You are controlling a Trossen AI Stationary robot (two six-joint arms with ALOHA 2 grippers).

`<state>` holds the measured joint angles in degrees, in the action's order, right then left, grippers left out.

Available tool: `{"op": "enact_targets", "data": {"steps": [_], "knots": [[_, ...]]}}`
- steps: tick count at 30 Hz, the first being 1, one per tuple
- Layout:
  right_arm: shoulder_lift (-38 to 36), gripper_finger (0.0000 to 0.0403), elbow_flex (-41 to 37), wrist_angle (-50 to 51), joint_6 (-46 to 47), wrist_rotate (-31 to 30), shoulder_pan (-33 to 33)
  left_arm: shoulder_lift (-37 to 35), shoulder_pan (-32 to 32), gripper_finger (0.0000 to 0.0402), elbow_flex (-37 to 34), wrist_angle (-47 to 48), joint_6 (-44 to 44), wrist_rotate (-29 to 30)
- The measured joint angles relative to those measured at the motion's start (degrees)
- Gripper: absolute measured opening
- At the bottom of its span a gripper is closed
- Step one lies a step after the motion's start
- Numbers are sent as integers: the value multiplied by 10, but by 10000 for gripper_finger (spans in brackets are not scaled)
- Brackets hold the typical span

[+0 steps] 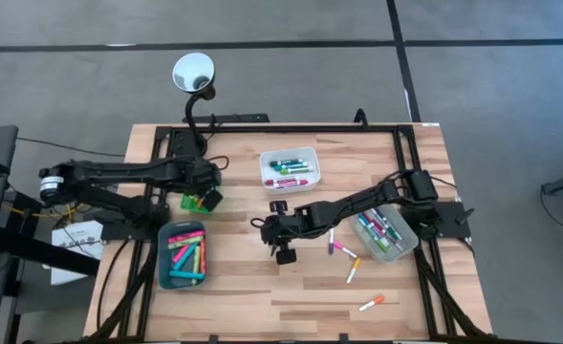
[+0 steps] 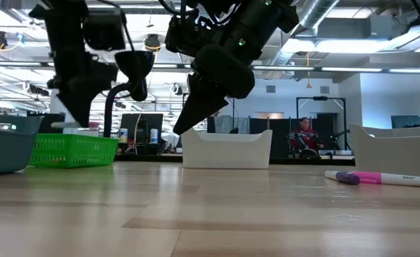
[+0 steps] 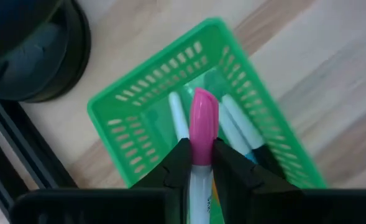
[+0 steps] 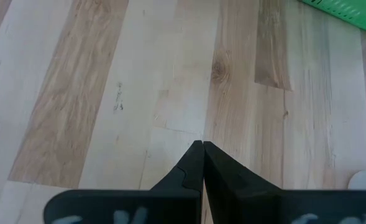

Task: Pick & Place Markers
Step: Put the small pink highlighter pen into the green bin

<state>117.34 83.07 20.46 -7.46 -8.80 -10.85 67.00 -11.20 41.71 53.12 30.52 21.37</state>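
In the left wrist view my left gripper [image 3: 202, 163] is shut on a pink-capped marker [image 3: 202, 121] with a white barrel, right above the green tray [image 3: 117, 118]. That tray holds a few white-barrelled markers [image 3: 237, 127]. From above, my left gripper [image 1: 205, 197] is over the green tray [image 1: 193, 203] at the table's left. My right gripper [image 4: 202, 144] is shut on nothing and hangs over bare wood near the table's middle [image 1: 260, 225]. Loose markers [image 1: 344, 250] lie on the table to its right. My left gripper pinches the marker between its two fingers [image 3: 178, 163], where the pink cap meets the white barrel [image 3: 201, 167]. The fingers slant down from above and cross the marker. The cap end sticks out past the fingertips and points sideways above the green tray, clear of it.
A teal tray [image 1: 166, 272] with several markers stands near the left front. A white tray [image 1: 265, 170] with markers is at the far middle, and a clear grey tray [image 1: 407, 244] with markers at the right. A lamp [image 1: 193, 72] on a gooseneck stands behind the table.
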Motion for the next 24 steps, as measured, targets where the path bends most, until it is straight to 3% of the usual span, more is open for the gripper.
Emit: {"op": "enact_targets", "data": {"steps": [14,24], "knots": [[0,0,0,-1,0,0,0,0,-31,58,-51,-51,-10,0],[0,0,0,-1,0,0,0,0,-31,121,-51,-92,-22,0]]}}
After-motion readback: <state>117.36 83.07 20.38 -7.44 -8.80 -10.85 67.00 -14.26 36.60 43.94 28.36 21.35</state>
